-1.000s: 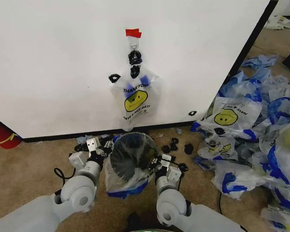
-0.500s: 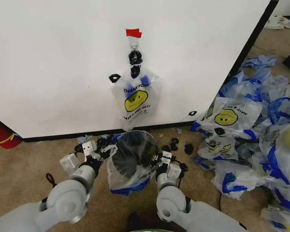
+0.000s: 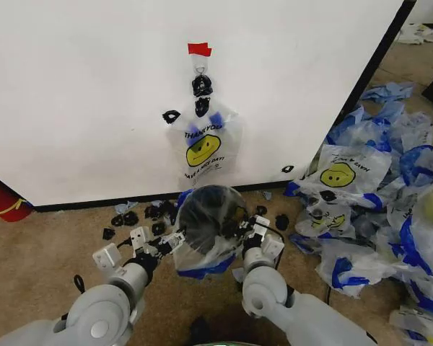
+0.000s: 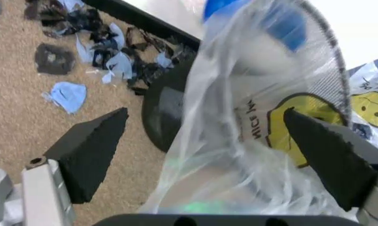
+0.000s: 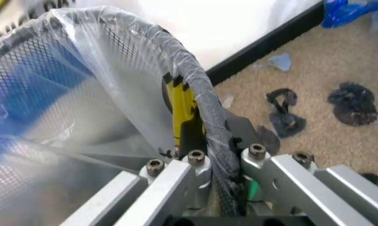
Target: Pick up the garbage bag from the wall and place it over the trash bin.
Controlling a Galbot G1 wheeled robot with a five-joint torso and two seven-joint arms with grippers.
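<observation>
A garbage bag (image 3: 203, 148) with a yellow smiley hangs from the hook under the red tape (image 3: 198, 49) on the white wall (image 3: 79, 94). An identical bag (image 3: 202, 256) is drawn over the black mesh trash bin (image 3: 208, 215) on the carpet below. My right gripper (image 3: 234, 232) is shut on the bin's rim through the plastic (image 5: 209, 122), as the right wrist view shows (image 5: 220, 162). My left gripper (image 3: 169, 244) stands open just left of the bin. Bag plastic (image 4: 252, 141) lies loose between its spread black fingers (image 4: 91, 150).
A big pile of identical bags (image 3: 379, 209) covers the floor on the right. Black scraps (image 3: 141, 215) lie along the wall's black bottom edge (image 3: 94, 205). A red object (image 3: 3, 202) sits at the far left. Bare carpet (image 3: 36, 267) lies left of my left arm.
My left gripper has come off the bin's left rim and drawn back toward me, open. The bagged bin has shifted slightly right, still held by the right gripper.
</observation>
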